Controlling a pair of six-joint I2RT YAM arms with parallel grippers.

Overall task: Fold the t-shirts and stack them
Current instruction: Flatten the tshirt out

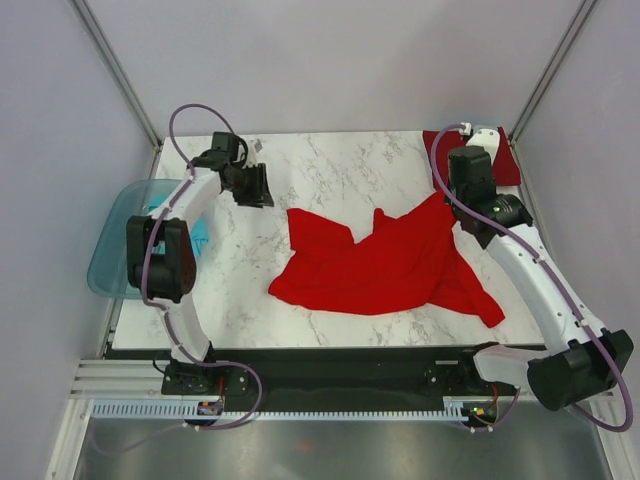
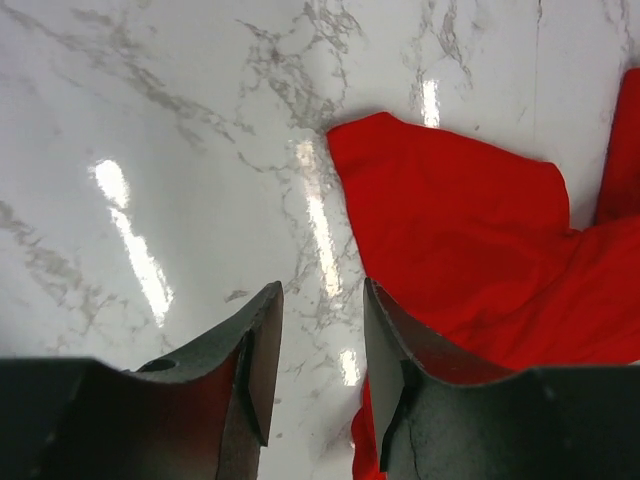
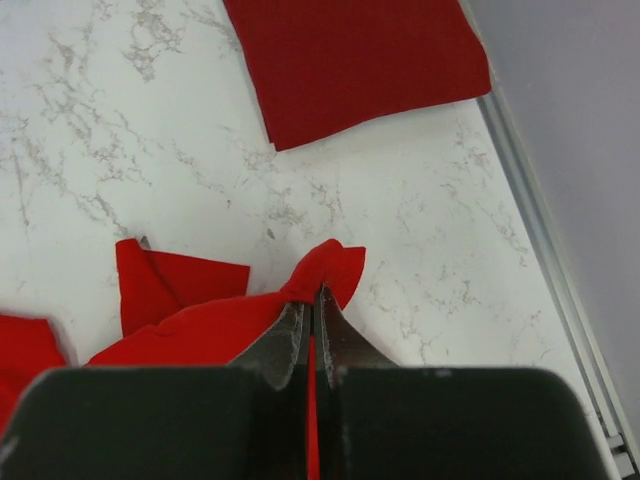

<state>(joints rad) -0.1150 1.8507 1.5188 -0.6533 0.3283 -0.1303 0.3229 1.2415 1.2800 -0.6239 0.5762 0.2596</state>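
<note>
Marble tabletop [image 1: 340, 170] carries the bright red t-shirt [image 1: 380, 265] sprawled lengthwise left to right, its right corner pinched tight in the right claw [image 3: 312, 297], while the left claw [image 2: 322, 290] hangs parted and empty just off its left sleeve

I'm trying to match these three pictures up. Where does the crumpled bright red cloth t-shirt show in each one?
Overhead view: the crumpled bright red cloth t-shirt lies mid-table, toward the right.
Left wrist view: the shirt fills the right side.
Right wrist view: the shirt sits lower left, one corner pinched in the right arm's fingers.
Shared landmark: the white marble tabletop.
</note>
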